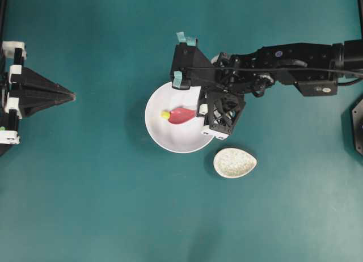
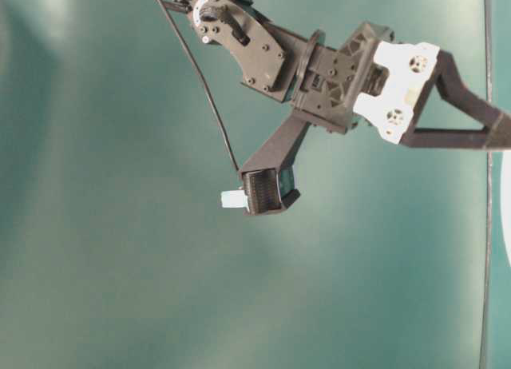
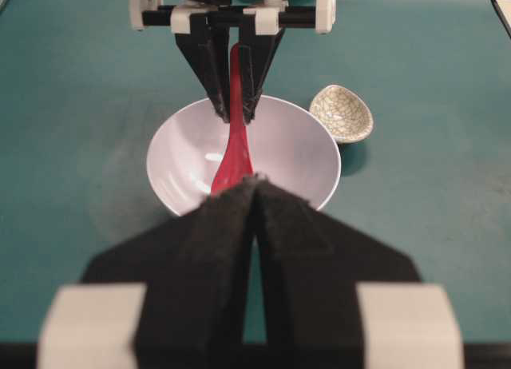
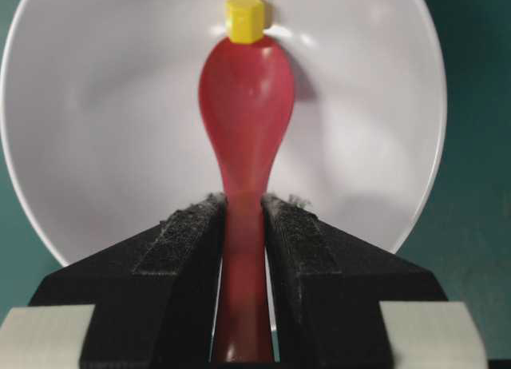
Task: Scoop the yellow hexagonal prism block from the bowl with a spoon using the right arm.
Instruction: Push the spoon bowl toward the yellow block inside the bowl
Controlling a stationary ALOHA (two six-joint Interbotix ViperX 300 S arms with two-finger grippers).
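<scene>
Black foam-lined fingers [image 4: 188,249] of the right gripper [image 4: 243,217] fill the bottom of the right wrist view, pinched on the handle of the pink-red spoon [image 4: 246,105], which runs straight out from between them into the white bowl [image 4: 96,121]. At the far tip of the spoon's oval scoop sits the yellow hexagonal prism block [image 4: 244,18], touching the scoop's front edge and lying against the bowl's inner surface; whether it rests on the lip of the scoop or just ahead of it cannot be told. From overhead, the right arm [image 1: 283,60] reaches in from the right, its gripper over the bowl's right rim, the spoon pointing left across the bowl's floor with the yellow block at its left end, left of the bowl's centre. A small speckled cream teardrop-shaped dish [image 1: 235,163] lies on the teal table [image 1: 85,205] just beside the bowl, at its lower right and apart from it. Well off to the left, the left gripper [image 1: 72,95] hangs above bare table with its pointed jaws pressed together, holding nothing; its own camera looks past the closed tips toward the bowl and the spoon.
</scene>
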